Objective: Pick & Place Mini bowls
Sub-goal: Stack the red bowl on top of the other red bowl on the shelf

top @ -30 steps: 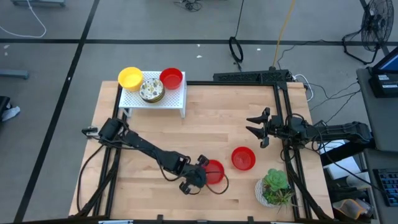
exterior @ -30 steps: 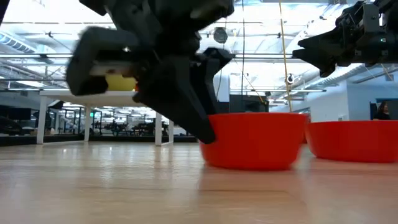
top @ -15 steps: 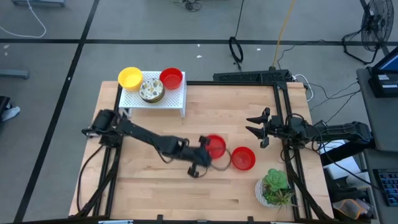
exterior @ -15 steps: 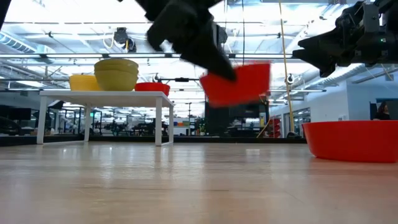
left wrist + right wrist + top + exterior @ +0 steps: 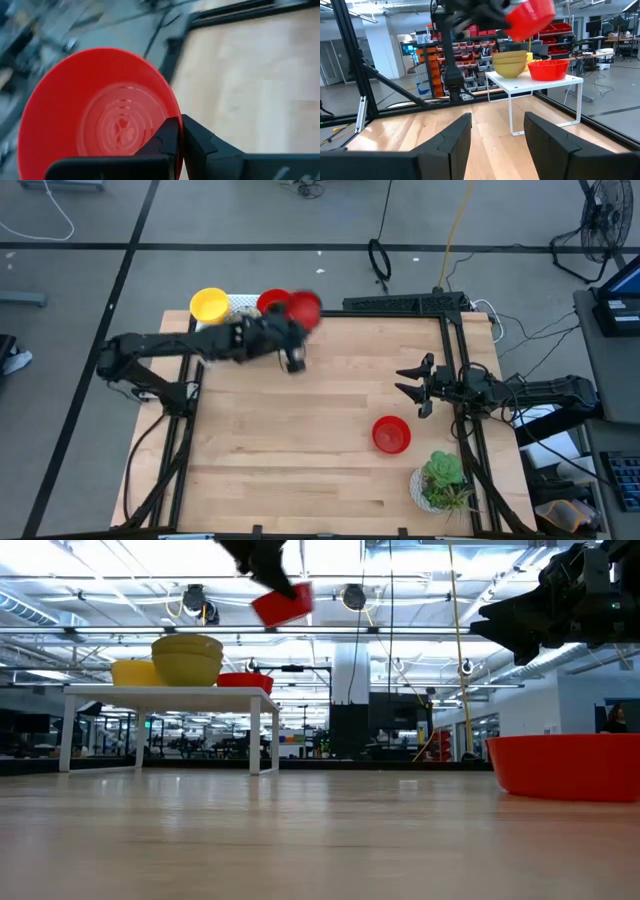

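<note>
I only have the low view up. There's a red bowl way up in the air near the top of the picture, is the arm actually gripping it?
Observer: Yes. The left gripper is shut on the red bowl's rim, one finger inside, one outside.
Operator: Where is it over the table?
Observer: From above, the bowl hangs by the white rack's right end, beside the red bowl already on it.
Operator: And the right arm?
Observer: The right gripper waits open at the table's right side, holding nothing.

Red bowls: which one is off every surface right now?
The red bowl pinched in the left gripper, carried in the air near the white shelf; the others sit on shelf or table.
</note>
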`<state>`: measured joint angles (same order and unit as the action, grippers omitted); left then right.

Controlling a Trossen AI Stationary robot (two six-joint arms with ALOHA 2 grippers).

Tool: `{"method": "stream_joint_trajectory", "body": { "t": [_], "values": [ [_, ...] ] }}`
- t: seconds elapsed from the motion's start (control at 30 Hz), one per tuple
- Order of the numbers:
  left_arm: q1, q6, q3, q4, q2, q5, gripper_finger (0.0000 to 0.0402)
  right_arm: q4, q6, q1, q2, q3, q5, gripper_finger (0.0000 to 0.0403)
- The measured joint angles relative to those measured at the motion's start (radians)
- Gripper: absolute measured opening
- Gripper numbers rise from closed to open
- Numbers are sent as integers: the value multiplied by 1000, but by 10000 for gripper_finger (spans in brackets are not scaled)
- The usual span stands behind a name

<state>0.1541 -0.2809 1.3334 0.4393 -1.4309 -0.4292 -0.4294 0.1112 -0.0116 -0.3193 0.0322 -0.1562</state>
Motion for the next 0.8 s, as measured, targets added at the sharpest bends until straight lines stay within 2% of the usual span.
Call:
{"method": "stream_joint_trajectory", "body": {
  "t": [0.13,0.27,0.4,0.57,0.67,0.8],
  "values": [
    [163,89,0,97,27,61,7,0,0,0,0,0,0,169],
    [305,104,0,157,27,126,20,-4,0,0,0,0,0,169],
    [399,108,-1,155,6,254,9,-5,0,0,0,0,0,169],
    [458,110,1,156,-2,364,16,-6,0,0,0,0,0,169],
    [472,83,-1,168,-14,377,22,-6,0,0,0,0,0,169],
    [485,77,-1,187,-37,378,8,-7,0,0,0,0,0,169]
  ]
}}
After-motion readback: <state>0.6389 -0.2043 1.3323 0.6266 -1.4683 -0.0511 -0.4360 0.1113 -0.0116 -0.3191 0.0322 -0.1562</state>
